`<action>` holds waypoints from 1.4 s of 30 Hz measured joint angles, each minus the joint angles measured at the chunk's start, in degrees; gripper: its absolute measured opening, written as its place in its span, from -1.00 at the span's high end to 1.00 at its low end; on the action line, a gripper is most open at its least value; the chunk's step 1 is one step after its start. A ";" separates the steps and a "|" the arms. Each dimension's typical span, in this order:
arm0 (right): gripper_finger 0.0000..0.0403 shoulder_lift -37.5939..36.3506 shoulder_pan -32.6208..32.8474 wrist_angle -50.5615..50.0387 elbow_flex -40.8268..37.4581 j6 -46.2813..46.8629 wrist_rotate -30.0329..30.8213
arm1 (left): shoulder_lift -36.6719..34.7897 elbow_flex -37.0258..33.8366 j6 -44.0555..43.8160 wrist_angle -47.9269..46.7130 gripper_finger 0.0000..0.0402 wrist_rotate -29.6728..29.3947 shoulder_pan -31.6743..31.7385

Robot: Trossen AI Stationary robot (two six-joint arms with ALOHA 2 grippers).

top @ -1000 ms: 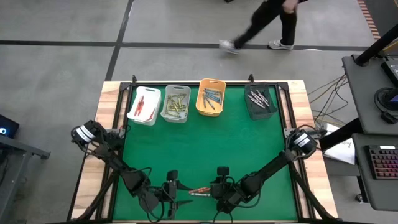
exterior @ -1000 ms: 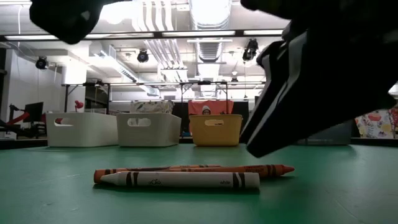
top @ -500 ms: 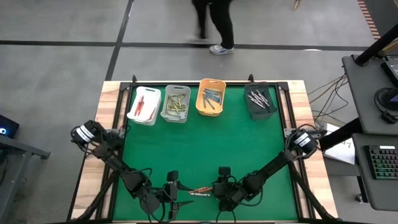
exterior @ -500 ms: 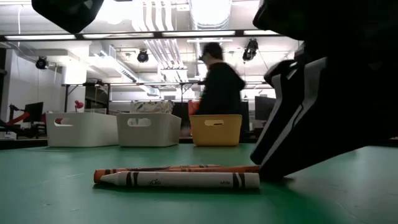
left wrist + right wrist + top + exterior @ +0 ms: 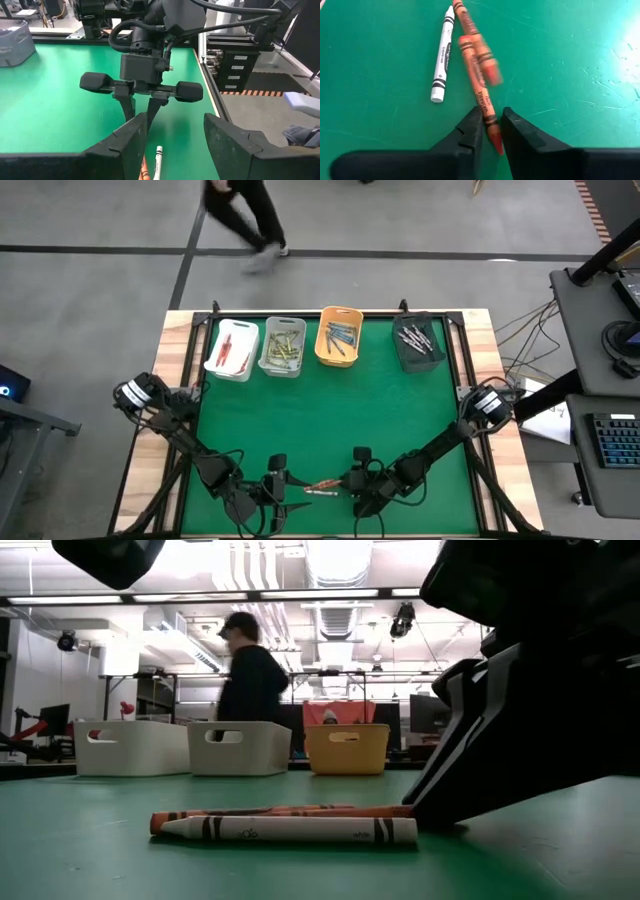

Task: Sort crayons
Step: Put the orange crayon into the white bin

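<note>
Three crayons lie together on the green table near its near edge: a white one [image 5: 441, 55] [image 5: 290, 830] and two orange-red ones [image 5: 479, 90] [image 5: 285, 811]. My right gripper [image 5: 492, 112] [image 5: 348, 483] stands at their right end, shut on one orange-red crayon. My left gripper [image 5: 172, 145] [image 5: 292, 492] is open and empty just left of the crayons, its fingers level above the table. The other crayons lie in the bins at the far edge. My right gripper pinches the nearer orange-red crayon between its two fingers, close to its pointed end [image 5: 488, 107]. The fingers slant down from the right, along the crayon, one on each side of it. The crayon lies flat on the table, next to the second orange-red crayon.
Four bins stand in a row at the table's far edge: white [image 5: 232, 348], grey [image 5: 283, 346], orange [image 5: 338, 336] and black [image 5: 418, 340], each with crayons in it. A person [image 5: 240, 215] walks past on the floor beyond the table.
My right gripper has come down onto the table at the right end of the crayons, over the orange-red crayon's pointed end. The crayons lie where they were. The person behind the table has walked from right to left.
</note>
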 joint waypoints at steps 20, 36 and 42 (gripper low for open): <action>0.94 -5.17 0.17 -0.07 0.57 -6.42 2.88 | -9.63 -0.20 6.89 -7.73 0.10 -3.28 -0.67; 0.95 -8.09 -3.55 38.25 -9.72 -30.32 9.09 | -9.95 -1.05 -4.24 -32.54 0.10 -12.09 -3.22; 0.94 -8.09 -5.70 68.28 -19.81 -38.74 1.90 | -10.37 -1.09 0.32 -31.01 0.10 -19.24 -2.91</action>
